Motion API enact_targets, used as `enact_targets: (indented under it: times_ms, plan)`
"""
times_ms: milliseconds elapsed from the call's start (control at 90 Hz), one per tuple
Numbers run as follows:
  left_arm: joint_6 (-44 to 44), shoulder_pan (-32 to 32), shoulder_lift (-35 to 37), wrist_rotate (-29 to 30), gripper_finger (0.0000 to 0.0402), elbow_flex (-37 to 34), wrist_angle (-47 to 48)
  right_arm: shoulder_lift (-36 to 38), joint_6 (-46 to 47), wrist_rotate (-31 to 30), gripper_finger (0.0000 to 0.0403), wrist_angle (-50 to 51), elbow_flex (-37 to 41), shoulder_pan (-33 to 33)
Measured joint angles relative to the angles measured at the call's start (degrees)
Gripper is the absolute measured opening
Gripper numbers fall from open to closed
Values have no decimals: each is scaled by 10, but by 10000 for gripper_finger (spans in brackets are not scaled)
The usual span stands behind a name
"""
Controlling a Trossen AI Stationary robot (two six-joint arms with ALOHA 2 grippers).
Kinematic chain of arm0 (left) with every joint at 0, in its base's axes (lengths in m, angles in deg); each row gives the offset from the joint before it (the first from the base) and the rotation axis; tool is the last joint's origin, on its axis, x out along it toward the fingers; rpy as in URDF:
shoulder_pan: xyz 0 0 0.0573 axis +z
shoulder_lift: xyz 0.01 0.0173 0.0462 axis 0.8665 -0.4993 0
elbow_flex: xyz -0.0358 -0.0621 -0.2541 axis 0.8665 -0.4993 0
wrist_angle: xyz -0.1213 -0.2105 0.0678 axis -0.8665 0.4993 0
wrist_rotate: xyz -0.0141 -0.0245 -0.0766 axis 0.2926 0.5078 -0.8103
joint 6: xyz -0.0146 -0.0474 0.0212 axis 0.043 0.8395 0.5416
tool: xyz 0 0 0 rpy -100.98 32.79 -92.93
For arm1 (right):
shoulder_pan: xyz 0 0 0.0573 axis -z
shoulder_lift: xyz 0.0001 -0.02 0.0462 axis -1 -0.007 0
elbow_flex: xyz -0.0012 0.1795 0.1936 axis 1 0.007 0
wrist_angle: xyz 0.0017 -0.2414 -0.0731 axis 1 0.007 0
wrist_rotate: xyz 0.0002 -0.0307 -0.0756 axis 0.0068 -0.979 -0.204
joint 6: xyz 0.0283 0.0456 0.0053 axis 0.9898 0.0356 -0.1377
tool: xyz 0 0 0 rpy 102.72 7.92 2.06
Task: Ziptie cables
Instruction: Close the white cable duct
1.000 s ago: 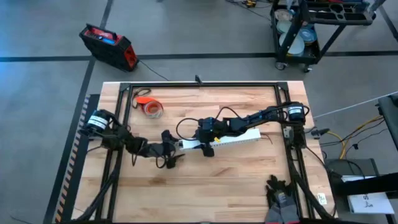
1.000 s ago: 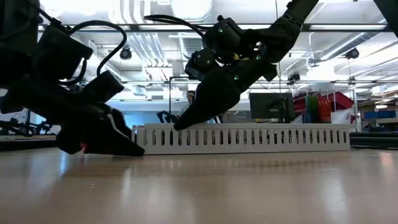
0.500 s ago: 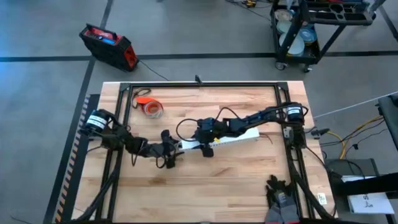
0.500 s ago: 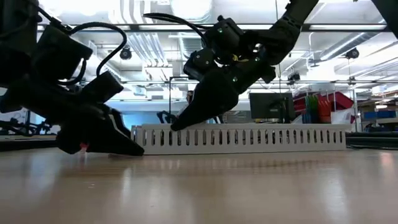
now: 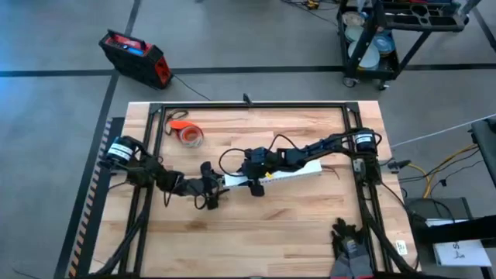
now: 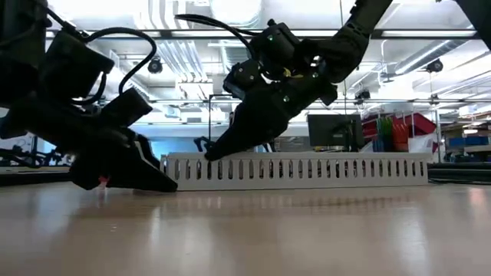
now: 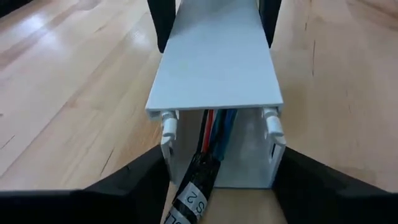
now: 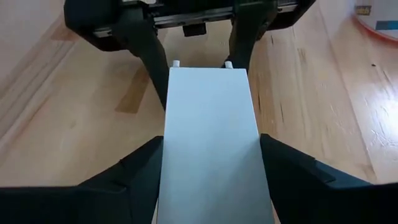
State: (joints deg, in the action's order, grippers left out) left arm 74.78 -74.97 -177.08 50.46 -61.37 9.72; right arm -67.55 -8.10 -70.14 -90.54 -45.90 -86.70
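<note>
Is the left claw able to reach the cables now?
Probably not. The cables lie inside the white channel, under its cover, and the left claw straddles the channel's open end.

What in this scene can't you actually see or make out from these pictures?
- Cables: left wrist view shows only their ends; the white channel and its lid cover the rest.
- Ziptie: not visible in any view.
- Right gripper: fingers straddle the channel; contact unclear.
- Left gripper: fingers flank the channel's end; contact unclear.
- Tape roll: too small for detail, high view.
</note>
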Motion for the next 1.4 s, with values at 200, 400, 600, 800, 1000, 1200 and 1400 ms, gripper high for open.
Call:
enact_targets:
  times_ms: [200, 400, 600, 800, 1000, 1200, 1400]
  plan:
    - [1, 0, 0, 0, 243, 0, 0, -7, -1, -3, 221, -21, 0, -6]
    - [0, 0, 0, 0, 237, 0, 0, -29, 0, -4, 218, -25, -22, -11]
    - [-2, 1, -1, -3, 238, 0, 0, -11, -17, -24, 223, 23, -22, -12]
    - [-2, 1, -1, -4, 234, 0, 0, -2, -26, -29, 216, 47, -21, -12]
    - [0, 1, -1, -5, 232, 0, 0, 0, -25, -30, 224, 57, -21, -12]
    - [2, 1, -1, -5, 235, 0, 0, 1, -23, -29, 217, 62, -21, -11]
    - [0, 1, -1, -5, 234, 0, 0, 1, -18, -28, 225, 52, -19, -11]
